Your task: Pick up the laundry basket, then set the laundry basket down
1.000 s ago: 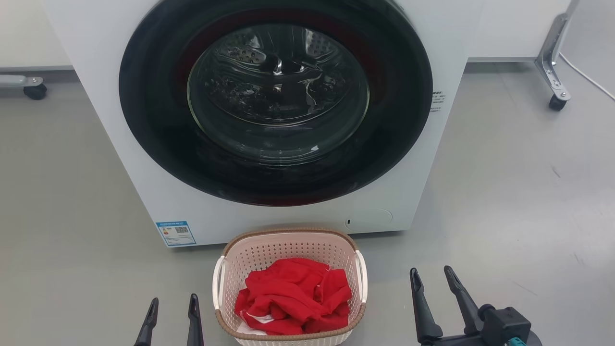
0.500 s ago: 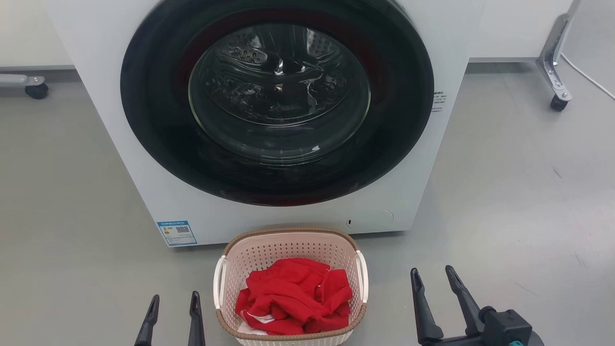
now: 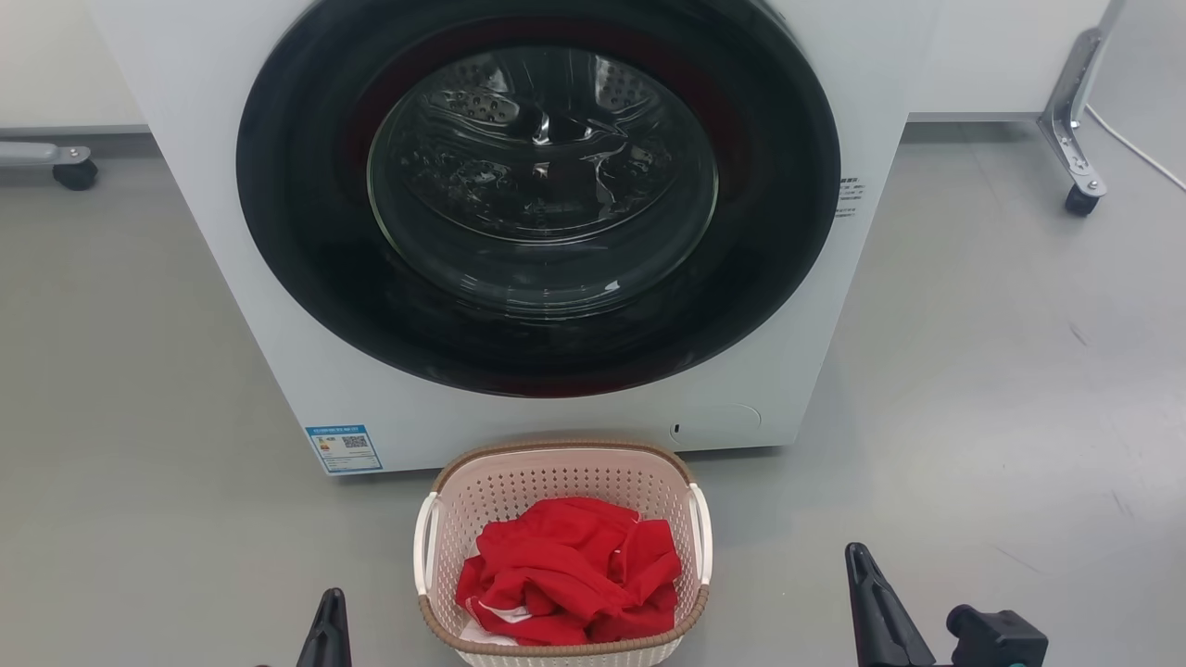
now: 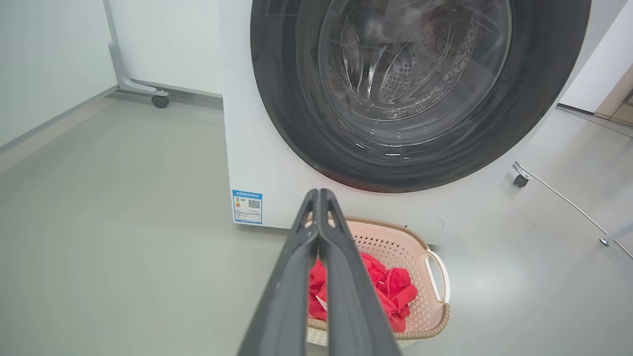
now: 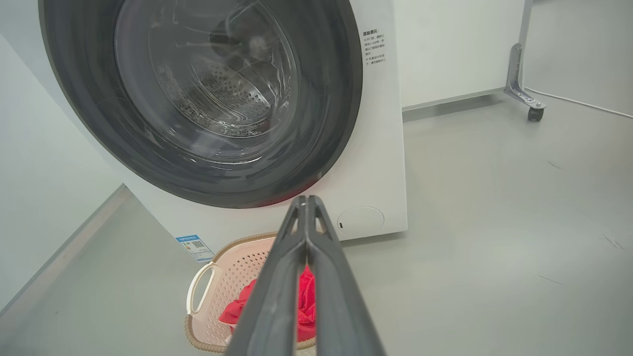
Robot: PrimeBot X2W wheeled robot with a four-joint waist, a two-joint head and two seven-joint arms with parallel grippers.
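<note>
The left gripper (image 3: 330, 622) hangs low to the left of the laundry basket (image 3: 556, 482), apart from it and clear of the white handle (image 3: 425, 542) on that side. The left wrist view shows its jaws pressed together with nothing between them.

The laundry basket stands upright on the grey floor (image 3: 139, 371). The washer (image 3: 278, 306) rises just behind it, with its round door shut. I cannot tell whether the basket's far rim touches the washer. A crumpled red garment (image 3: 567, 567) lies inside the basket and reaches about to the brown rim.

To the right of the basket, a little farther off than its partner, is the right gripper (image 3: 871, 607). Its jaws are also together and empty, and they are well clear of the basket's other white handle (image 3: 702, 533).

The task looks to be at its opening step, the approach for the pick-up. The basket rests on the floor and neither gripper touches it. The next move probably calls for both pairs of jaws to part. Each arm would then come inward to its own side of the basket and close on a handle or on the rim beside it. The two grips should land at matching points so that the light plastic basket rises level and the garment stays in. The washer behind the basket leaves little room there, so the sides seem the safer way in.
</note>
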